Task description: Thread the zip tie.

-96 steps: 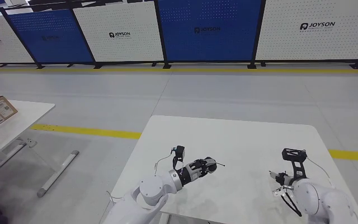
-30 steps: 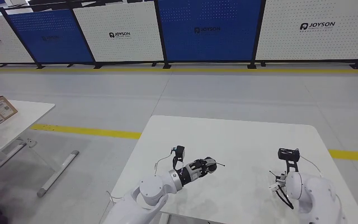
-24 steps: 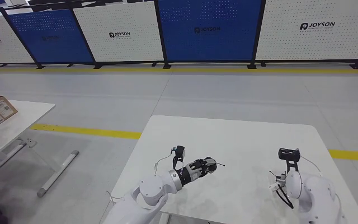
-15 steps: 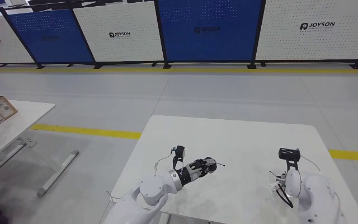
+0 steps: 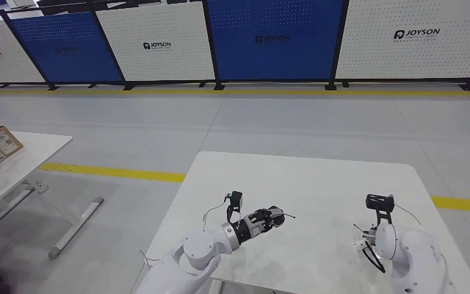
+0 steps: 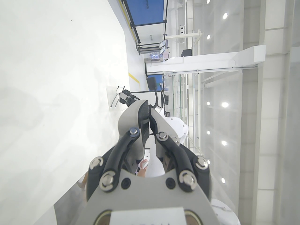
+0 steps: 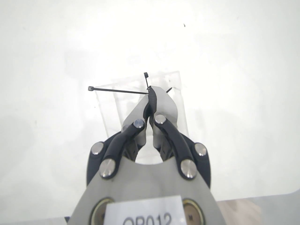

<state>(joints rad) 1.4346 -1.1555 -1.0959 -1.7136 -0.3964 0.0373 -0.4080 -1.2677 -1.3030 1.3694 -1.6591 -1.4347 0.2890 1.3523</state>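
Firmly pinched at the tips of the right gripper point(image 7: 150, 94), the black zip tie point(image 7: 117, 91) sticks out sideways from the fingers. Its square head is at the far end, and its pointed tail just shows past the opposite finger. A second tie point(image 7: 146, 80) rises from the same pinch point, straight ahead of the tips, head outermost. This gripper's fingers are pressed together, with no gap beyond the thickness of the ties. Directly beneath and ahead of them a clear plastic stand point(image 7: 107, 108) rests on the white table point(image 7: 70, 36). Well apart to that gripper's side, the left gripper point(image 6: 147, 108) is held over the table with its pads closed against each other. From above, a thin black strip point(image 5: 290, 216) pokes out beyond its tips, pointing toward the right gripper.
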